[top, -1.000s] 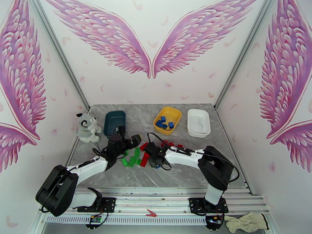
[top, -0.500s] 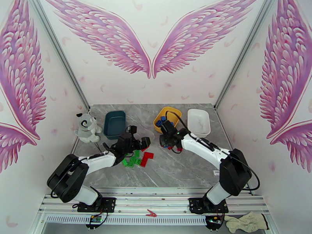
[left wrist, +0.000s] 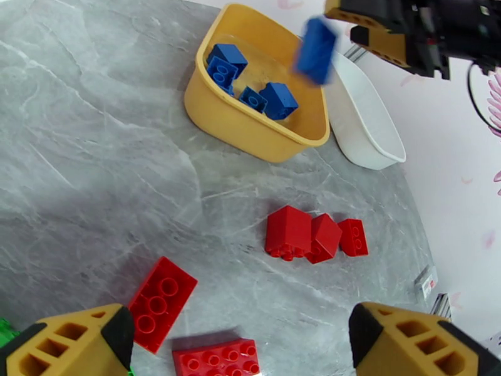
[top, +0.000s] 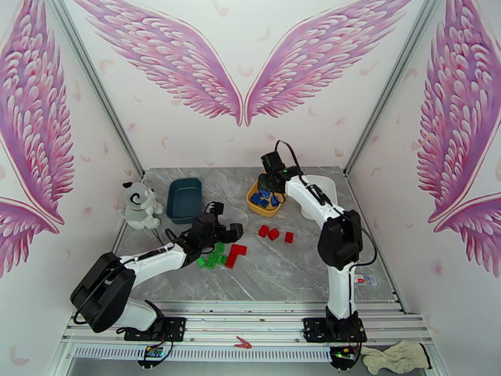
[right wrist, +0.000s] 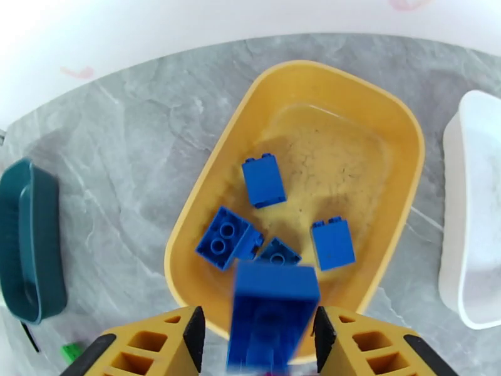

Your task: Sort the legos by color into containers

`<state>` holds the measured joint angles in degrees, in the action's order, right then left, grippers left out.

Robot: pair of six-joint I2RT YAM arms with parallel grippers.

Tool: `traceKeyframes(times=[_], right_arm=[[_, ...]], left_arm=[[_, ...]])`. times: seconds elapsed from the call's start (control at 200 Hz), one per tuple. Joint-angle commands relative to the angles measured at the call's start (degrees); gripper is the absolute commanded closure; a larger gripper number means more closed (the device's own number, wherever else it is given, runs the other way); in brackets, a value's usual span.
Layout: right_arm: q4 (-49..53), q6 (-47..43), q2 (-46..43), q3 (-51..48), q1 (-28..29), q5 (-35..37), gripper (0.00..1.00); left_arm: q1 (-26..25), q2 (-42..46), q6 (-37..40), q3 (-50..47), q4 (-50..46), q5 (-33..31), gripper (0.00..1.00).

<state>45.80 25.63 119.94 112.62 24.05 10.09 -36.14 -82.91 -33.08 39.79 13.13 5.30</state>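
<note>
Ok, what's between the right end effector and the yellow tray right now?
A single blue brick, blurred, just below the right end effector and over the yellow tray, which holds four other blue bricks. Both wrist views show it.

1. The table (top: 300,277) has a grey, marble-look top, smooth with a soft sheen.
2. The yellow tray (right wrist: 401,133), white tray (left wrist: 369,139) and teal tray (right wrist: 31,245) are smooth, glossy plastic; the yellow one's floor looks dull and scuffed.
3. The blue bricks (right wrist: 263,180), red bricks (left wrist: 288,230) and green bricks (top: 213,255) are hard, shiny plastic.
4. The plush dog (top: 139,205) is fuzzy cloth.
5. The fingers (left wrist: 75,343) of the left gripper (left wrist: 241,321) are matt ochre plastic.
6. The rails (top: 250,324) are pale metal with a dull sheen.
7. The glove (top: 394,357) is rough cloth.
8. The walls (top: 250,145) are matt and printed.
</note>
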Motion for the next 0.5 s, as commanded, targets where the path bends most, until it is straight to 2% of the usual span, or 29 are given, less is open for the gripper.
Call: traceKeyframes(times=[0.0, 0.135, 0.495], right_arm=[[4.44, -1.37, -0.30, 3.48, 0.12, 0.40, 0.33], [2.20, -0.87, -6.69, -3.41, 0.79, -2.44, 0.32], [-4.67, -0.08, -30.46, -36.78, 6.03, -8.42, 0.35]], left_arm=[[-0.67, 2.20, 2.82, 2.30, -3.47, -3.19, 0.05], [-1.17, 2.88, 3.96, 2.83, -5.24, -5.39, 0.07], [-2.05, 1.40, 8.99, 7.12, -12.87, -12.49, 0.17]])
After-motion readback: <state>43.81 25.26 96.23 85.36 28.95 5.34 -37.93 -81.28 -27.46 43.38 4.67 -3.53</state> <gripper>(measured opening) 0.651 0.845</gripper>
